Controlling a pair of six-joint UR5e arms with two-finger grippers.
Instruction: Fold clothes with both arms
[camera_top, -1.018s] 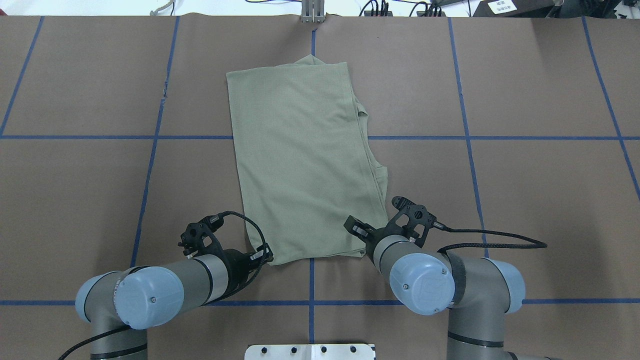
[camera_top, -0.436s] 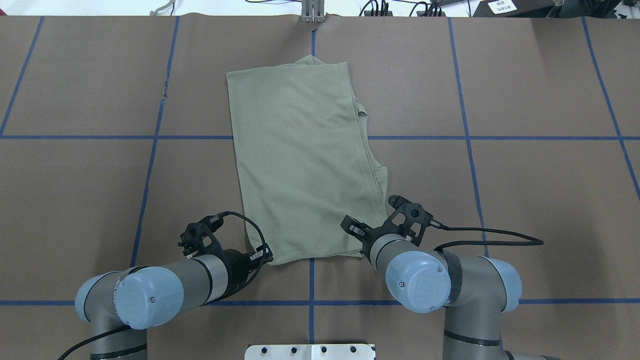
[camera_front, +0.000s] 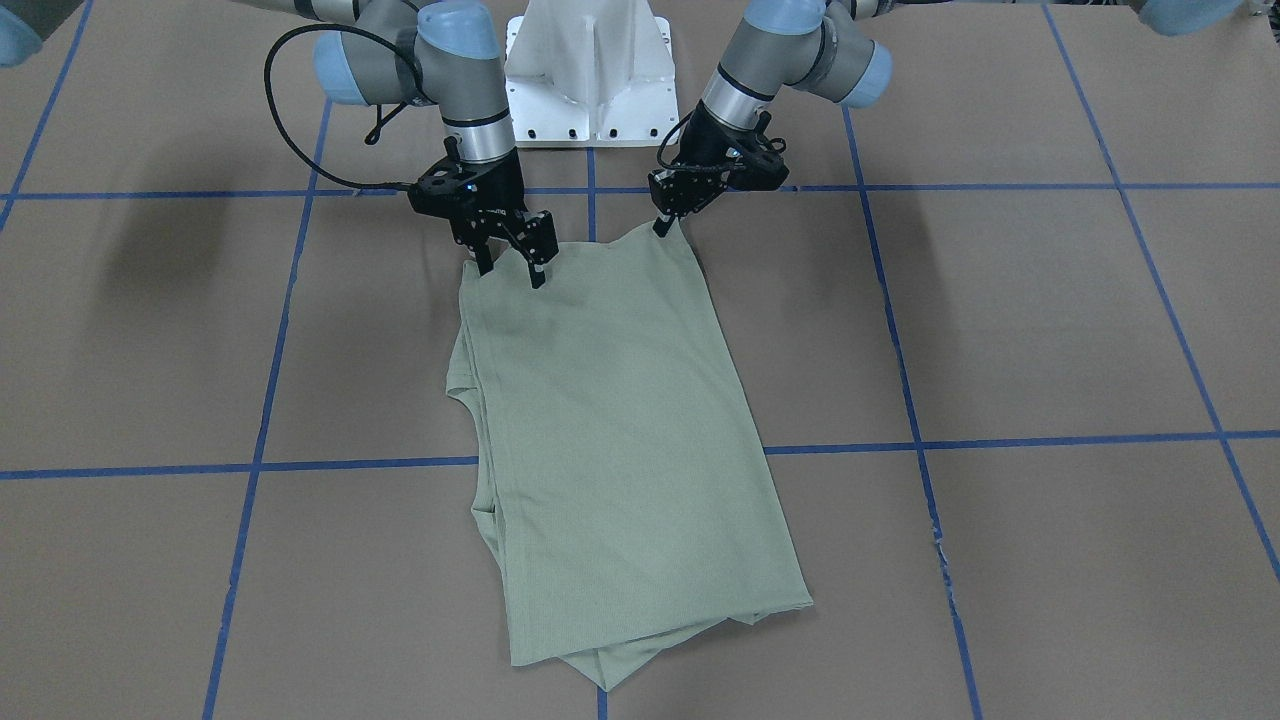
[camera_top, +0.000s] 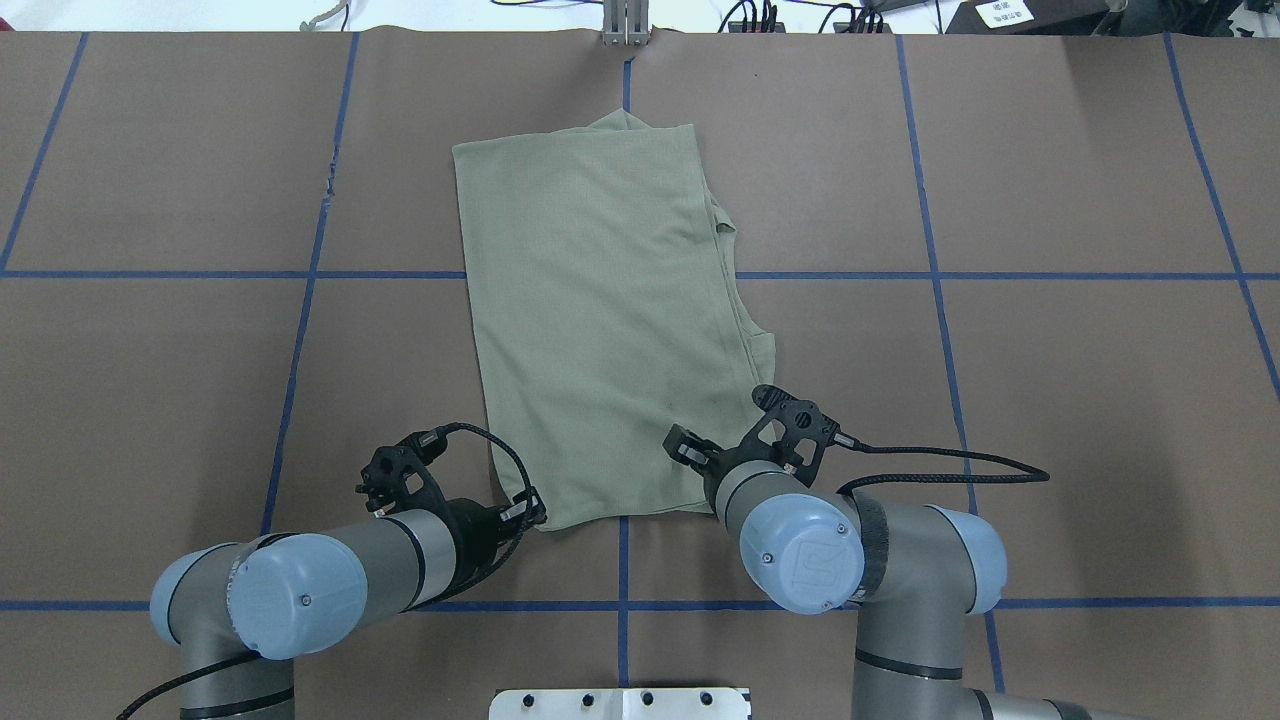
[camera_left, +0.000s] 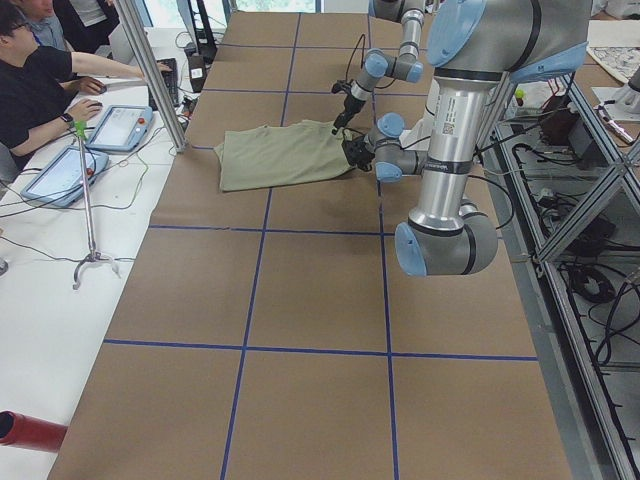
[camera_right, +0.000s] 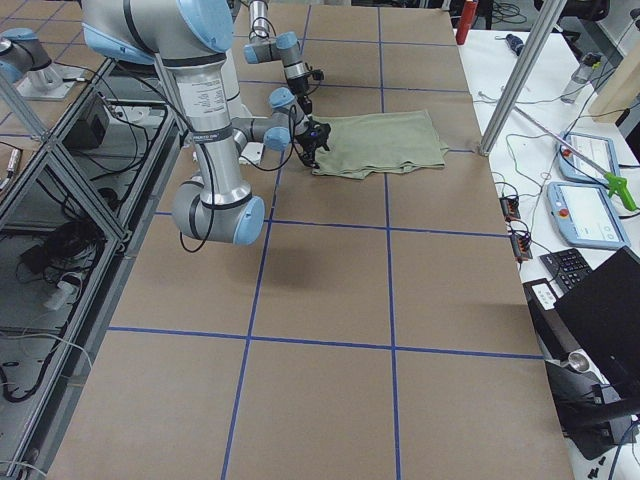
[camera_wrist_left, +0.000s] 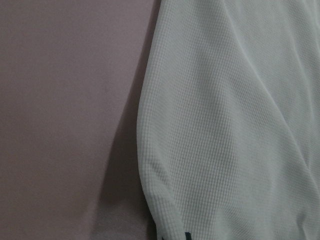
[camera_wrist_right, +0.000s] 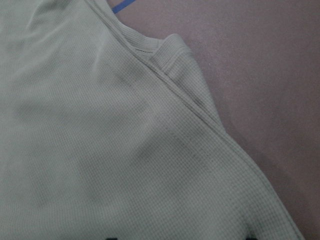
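Folded green shirt (camera_top: 600, 330) lies mid-counter (camera_top: 1050, 400), both arms at its near end.

From overhead the wrists hide the jaws. The front-facing view shows them: the left arm (camera_top: 380, 565) has its jaws narrow, pinched on the shirt's near corner, which peaks up slightly, while the right arm (camera_top: 900, 560) has its jaws wide, their tips down at the other near corner. The right wrist view adds a stitched seam and a doubled edge. The left wrist view shows a fine waffle knit against bare counter. The shirt is a long, slightly slanted strip, with under-layers peeking out along the robot's right side and at the far end.
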